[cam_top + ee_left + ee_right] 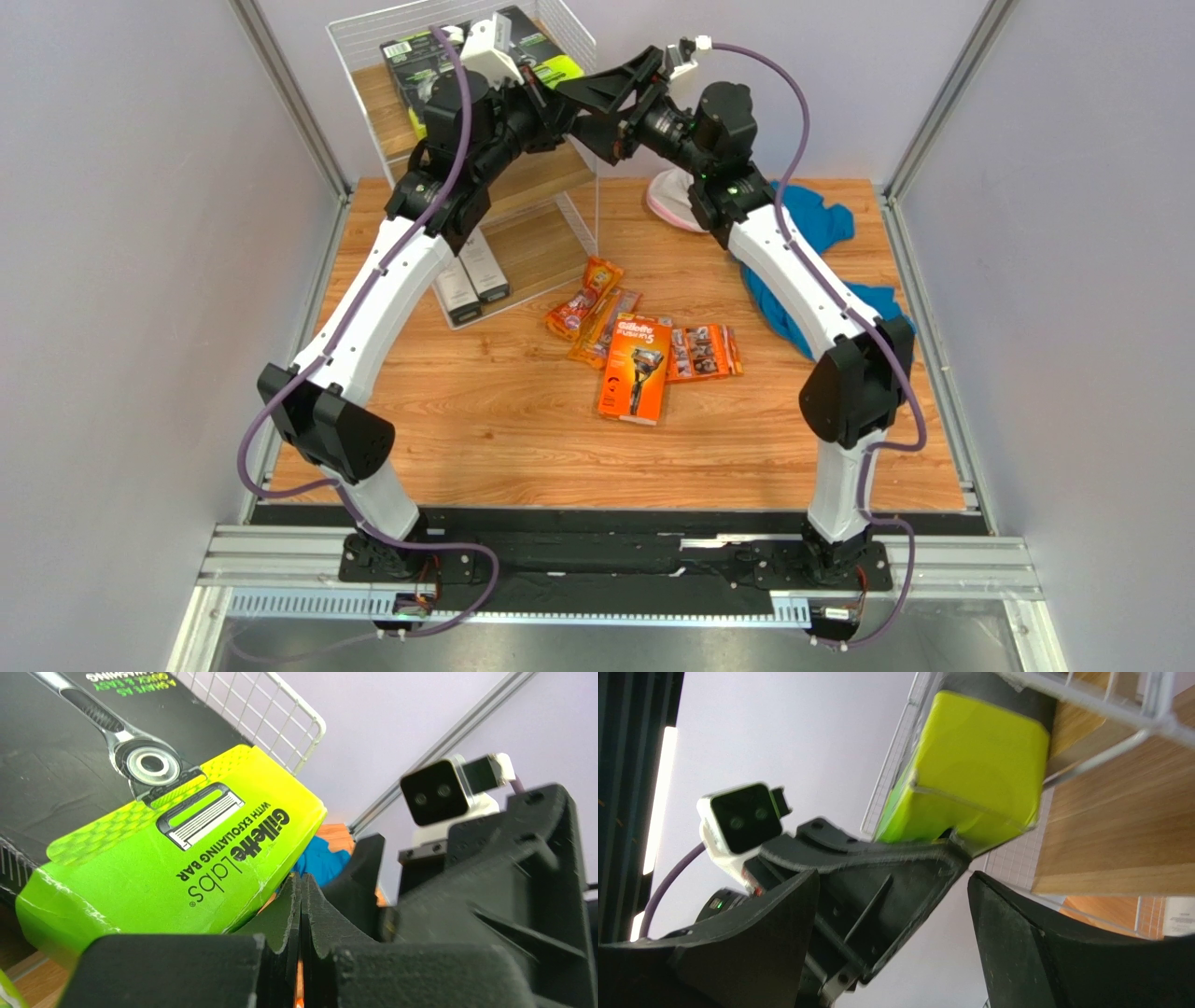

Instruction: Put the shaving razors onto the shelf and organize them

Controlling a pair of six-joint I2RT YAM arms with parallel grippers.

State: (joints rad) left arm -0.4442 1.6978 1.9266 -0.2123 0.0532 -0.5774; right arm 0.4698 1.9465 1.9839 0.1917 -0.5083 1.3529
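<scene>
At the left, the shelf is carrying what look like two black packs with lime-green ends on its top tier, while two slim grey-white boxes are standing on its lowest tier. The left end effector is hovering by the lime end of one pack with its jaws pressed together on nothing; I cannot tell whether it is touching the pack. Just to its right, the right end effector is facing it with jaws spread wide and gripping nothing. Further right, four orange packs are lying in a loose cluster on the surface, right beside the shelf, and a blue cloth is sitting beyond them. I judge the task about a third done: the orange packs are waiting to be shelved.
</scene>
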